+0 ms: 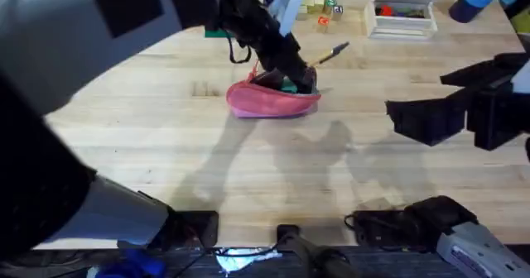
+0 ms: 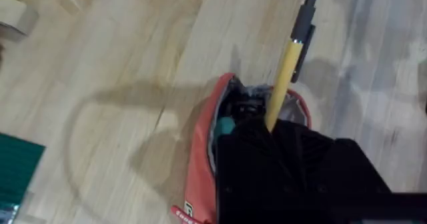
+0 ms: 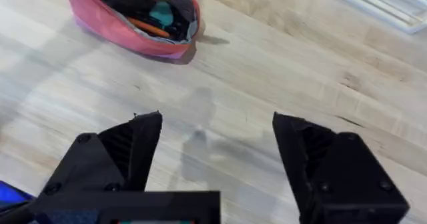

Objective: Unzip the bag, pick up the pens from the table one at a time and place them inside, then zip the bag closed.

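Note:
The pink bag [image 1: 273, 100] lies unzipped on the table [image 1: 166, 146], its mouth gaping [image 2: 200, 151]. My left gripper [image 1: 300, 73] hangs over that mouth, shut on the yellowish-tan pen [image 2: 285, 74]. The pen's lower end is inside the bag, while its dark tip [image 1: 335, 51] sticks up and out to the right. An orange pen [image 3: 150, 28] lies inside the bag [image 3: 127, 34] next to something teal. To the right of the bag, well apart from it, my right gripper [image 3: 217, 144] hovers open over bare wood with nothing between its fingers.
A white box [image 1: 403, 15] stands at the back right, also in the right wrist view [image 3: 377, 4]. Small coloured blocks [image 1: 325, 5] sit behind the bag. A green item [image 1: 217, 33] lies at the back left. Bare wood stretches in front of the bag.

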Controlling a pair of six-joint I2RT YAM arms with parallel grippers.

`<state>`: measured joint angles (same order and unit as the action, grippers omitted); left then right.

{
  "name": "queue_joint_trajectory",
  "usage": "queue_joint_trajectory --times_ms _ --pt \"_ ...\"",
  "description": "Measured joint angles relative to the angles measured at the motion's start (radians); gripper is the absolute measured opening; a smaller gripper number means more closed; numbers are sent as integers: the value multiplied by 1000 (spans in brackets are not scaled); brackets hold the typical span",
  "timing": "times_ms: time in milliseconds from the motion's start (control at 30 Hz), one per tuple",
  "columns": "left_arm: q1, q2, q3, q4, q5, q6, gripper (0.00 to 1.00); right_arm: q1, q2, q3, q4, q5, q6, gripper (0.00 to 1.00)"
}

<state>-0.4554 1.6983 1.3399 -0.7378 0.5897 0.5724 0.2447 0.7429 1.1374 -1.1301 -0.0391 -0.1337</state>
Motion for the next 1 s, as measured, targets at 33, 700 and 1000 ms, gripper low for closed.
queue_joint_trajectory --times_ms 33,700,1000 --pt "-4 11 0 -12 -13 1 43 0 0 0 0 0 0 996" --pt "-23 32 0 -151 -412 9 43 0 0 0 32 9 0 997" --pt "-23 32 0 -156 -448 21 402 0 0 0 32 9 0 996"
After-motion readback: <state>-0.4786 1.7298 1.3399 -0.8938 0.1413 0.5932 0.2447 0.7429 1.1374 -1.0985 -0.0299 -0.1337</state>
